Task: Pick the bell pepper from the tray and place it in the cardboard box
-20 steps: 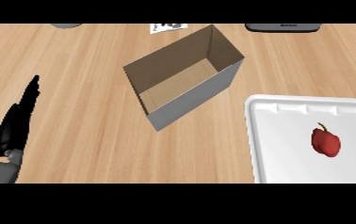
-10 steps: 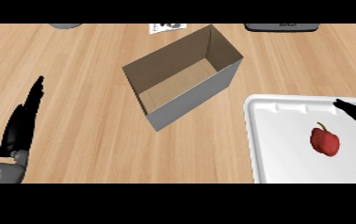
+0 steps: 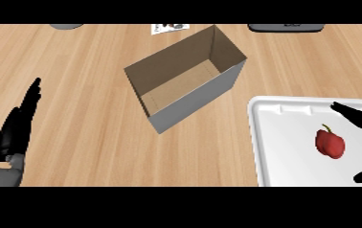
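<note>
I see the pepper (image 3: 329, 143) lying on the tray (image 3: 283, 141), right hand (image 3: 348, 112) just beside it, fingers spread wide, holding nothing, box (image 3: 185, 84) open, left hand (image 3: 20, 126) resting, fingers straight.

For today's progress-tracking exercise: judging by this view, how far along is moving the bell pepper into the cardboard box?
Done: nothing has been delivered; the cardboard box holds no pepper. In hand: the right hand shows only as dark fingertips at the view's right edge, over the white tray, near the red bell pepper but not touching it. The left hand rests open at the left. Left: grasp, lift, carry to the box, release.
</note>
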### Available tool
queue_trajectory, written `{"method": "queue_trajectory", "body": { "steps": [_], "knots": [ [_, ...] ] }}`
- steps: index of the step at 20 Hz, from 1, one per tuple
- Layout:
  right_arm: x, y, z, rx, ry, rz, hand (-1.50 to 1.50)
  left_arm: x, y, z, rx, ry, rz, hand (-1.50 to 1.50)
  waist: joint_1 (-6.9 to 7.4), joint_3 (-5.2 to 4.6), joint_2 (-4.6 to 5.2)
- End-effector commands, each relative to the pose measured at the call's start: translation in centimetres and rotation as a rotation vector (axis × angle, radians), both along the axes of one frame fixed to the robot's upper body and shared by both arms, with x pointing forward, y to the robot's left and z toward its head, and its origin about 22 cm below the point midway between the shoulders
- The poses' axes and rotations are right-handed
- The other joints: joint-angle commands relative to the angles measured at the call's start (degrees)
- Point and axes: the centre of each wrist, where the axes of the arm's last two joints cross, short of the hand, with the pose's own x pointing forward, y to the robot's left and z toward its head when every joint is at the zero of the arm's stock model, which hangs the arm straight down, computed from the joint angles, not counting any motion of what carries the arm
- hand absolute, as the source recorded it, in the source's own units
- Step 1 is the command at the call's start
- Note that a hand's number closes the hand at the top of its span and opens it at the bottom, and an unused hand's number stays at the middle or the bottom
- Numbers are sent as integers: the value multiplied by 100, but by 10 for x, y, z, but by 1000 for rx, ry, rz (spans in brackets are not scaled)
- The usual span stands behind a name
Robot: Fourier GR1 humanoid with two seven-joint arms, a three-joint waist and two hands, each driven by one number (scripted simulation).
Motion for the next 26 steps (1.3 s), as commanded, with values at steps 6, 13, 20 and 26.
{"method": "queue_trajectory", "body": {
  "steps": [6,13,20,26],
  "knots": [
    [-2,17,-8,71,-14,83,-150,0,16,-12,13,1,15,0,-9,0,3],
    [-10,41,11,2,30,75,-150,6,11,-14,8,9,12,0,-24,-2,2],
    [6,43,-17,-51,83,-7,-150,9,22,1,-9,-3,-3,0,0,0,9],
    [1,52,-32,-92,-105,-8,150,6,14,-5,-7,-10,18,0,-23,1,8]
  ]
}}
